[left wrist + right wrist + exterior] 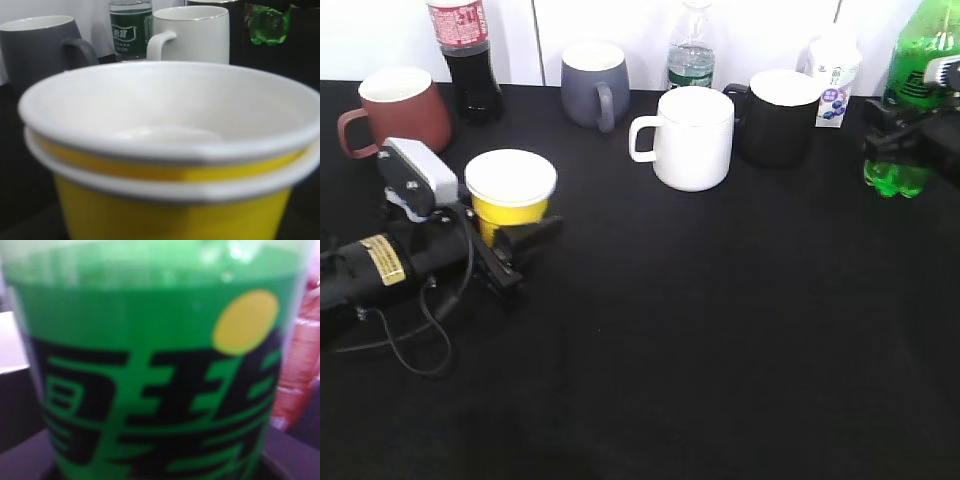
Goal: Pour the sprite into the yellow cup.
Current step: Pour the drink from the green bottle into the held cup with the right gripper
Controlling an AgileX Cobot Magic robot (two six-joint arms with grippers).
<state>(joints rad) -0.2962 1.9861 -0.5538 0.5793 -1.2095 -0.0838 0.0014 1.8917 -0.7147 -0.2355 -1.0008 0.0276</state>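
My left pincer [515, 250] grips the yellow cup [510, 195] at the bench's [720, 350] left; my right pincer [900, 135] clamps the sprite [910, 110] far right. I judge carrying the bottle across comes next.

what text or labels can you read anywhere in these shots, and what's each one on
Sprite bottle: large dark Chinese characters and a yellow dot, too blurred to quote.
Small clear bottle: white characters on its green label, too small to read.
Cola bottle: red label, print unreadable.
White carton: blue print, unreadable.
Left arm's yellow sticker: too small.
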